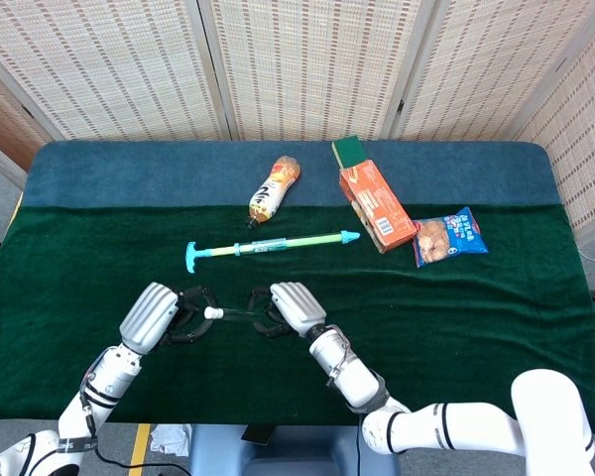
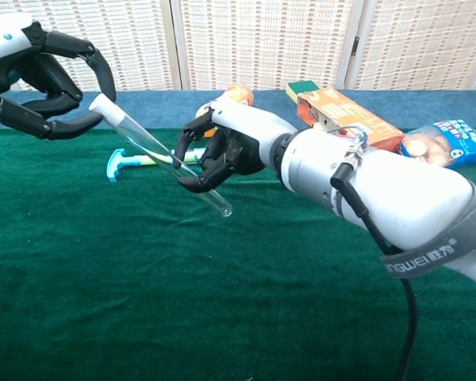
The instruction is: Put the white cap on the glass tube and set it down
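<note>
Fingers, right hand (image 2: 222, 151): dark fingers (image 2: 192, 181) curled around the glass tube (image 2: 170, 163), gripping its lower half.
Fingers, left hand (image 2: 40, 75): curved around the white cap (image 2: 101, 104); actual contact cannot be told.
Glass tube: held above the green desk (image 2: 143, 302), tilted, capped end toward 10 o'clock, closed end toward 4 o'clock.
White cap: seated on the tube's upper end.
Behind: teal-handled rod (image 1: 268, 244), lying flat.

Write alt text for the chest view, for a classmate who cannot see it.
The right hand grips a slanted glass tube above a green tablecloth, while the left hand touches the white cap on its upper end. Behind lie a teal-handled rod, a bottle, an orange box and a snack bag.
</note>
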Robot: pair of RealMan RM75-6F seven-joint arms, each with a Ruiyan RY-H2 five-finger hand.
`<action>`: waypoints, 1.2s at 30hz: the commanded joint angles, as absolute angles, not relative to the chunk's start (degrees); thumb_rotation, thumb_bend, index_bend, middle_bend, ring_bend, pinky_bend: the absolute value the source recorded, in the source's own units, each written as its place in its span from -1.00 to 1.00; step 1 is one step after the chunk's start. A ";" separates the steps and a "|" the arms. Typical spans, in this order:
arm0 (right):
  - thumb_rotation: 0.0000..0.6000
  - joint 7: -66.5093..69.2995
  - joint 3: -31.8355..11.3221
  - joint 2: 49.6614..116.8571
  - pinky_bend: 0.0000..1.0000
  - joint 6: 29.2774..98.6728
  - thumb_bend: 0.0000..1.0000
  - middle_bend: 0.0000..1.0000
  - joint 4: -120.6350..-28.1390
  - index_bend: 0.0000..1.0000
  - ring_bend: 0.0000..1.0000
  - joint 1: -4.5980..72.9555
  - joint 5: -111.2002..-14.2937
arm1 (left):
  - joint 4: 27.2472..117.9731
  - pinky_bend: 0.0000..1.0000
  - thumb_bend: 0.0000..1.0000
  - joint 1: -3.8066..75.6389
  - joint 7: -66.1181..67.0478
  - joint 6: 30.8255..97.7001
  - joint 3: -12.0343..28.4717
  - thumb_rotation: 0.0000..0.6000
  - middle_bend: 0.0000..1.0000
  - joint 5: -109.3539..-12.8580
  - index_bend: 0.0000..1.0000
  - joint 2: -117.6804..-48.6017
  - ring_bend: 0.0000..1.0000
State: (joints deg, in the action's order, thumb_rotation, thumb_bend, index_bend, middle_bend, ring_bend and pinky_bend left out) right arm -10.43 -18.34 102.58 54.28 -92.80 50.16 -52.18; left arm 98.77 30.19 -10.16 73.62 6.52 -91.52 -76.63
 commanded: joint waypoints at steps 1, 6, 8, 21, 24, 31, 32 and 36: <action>1.00 -10.36 -18.34 102.71 1.00 54.36 -0.19 1.00 -92.72 0.76 1.00 50.19 -52.16 | 98.68 0.66 -0.08 30.23 -10.12 73.61 6.46 1.00 0.99 -91.55 0.20 -76.68 0.77; 1.00 -10.59 -18.29 102.90 1.00 54.45 -0.19 1.00 -92.62 0.76 1.00 50.33 -51.91 | 98.41 0.66 -0.08 30.24 -9.96 73.65 6.33 1.00 0.99 -91.58 0.15 -76.71 0.77; 1.00 -10.77 -18.26 102.96 1.00 54.56 -0.19 1.00 -92.61 0.76 1.00 50.36 -51.79 | 98.36 0.66 -0.08 30.27 -9.71 73.41 6.18 1.00 0.99 -91.51 -0.04 -76.54 0.77; 1.00 -11.05 -18.26 102.96 1.00 54.95 -0.19 1.00 -92.74 0.76 1.00 50.35 -51.47 | 98.46 0.66 -0.09 30.26 -9.85 73.25 5.72 1.00 0.99 -91.66 -0.51 -75.95 0.77; 1.00 -11.36 -18.16 102.67 1.00 55.07 -0.19 1.00 -92.72 0.76 1.00 50.29 -51.38 | 98.63 0.66 -0.09 30.04 -9.94 73.56 5.63 1.00 0.99 -91.75 -0.52 -75.50 0.77; 1.00 -11.45 -17.96 102.17 1.00 55.12 -0.19 1.00 -92.80 0.76 1.00 50.05 -51.23 | 98.63 0.66 -0.09 29.46 -10.11 74.25 5.21 1.00 0.99 -92.05 -0.30 -74.73 0.76; 1.00 -11.59 -17.90 102.06 1.00 55.14 -0.19 1.00 -92.77 0.76 1.00 50.04 -51.22 | 98.59 0.66 -0.09 29.38 -10.10 74.35 5.21 1.00 0.99 -92.02 -0.25 -74.67 0.76; 1.00 -13.68 -17.37 100.77 1.00 55.60 -0.19 1.00 -92.87 0.76 1.00 50.05 -50.90 | 98.36 0.66 -0.09 28.94 -10.26 74.81 5.20 1.00 0.99 -91.70 -0.17 -74.32 0.76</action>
State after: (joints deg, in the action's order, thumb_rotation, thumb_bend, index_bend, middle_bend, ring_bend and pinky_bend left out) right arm -12.93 -17.60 101.30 55.38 -92.81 50.05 -51.07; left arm 98.40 28.99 -10.22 74.76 5.21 -91.74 -74.36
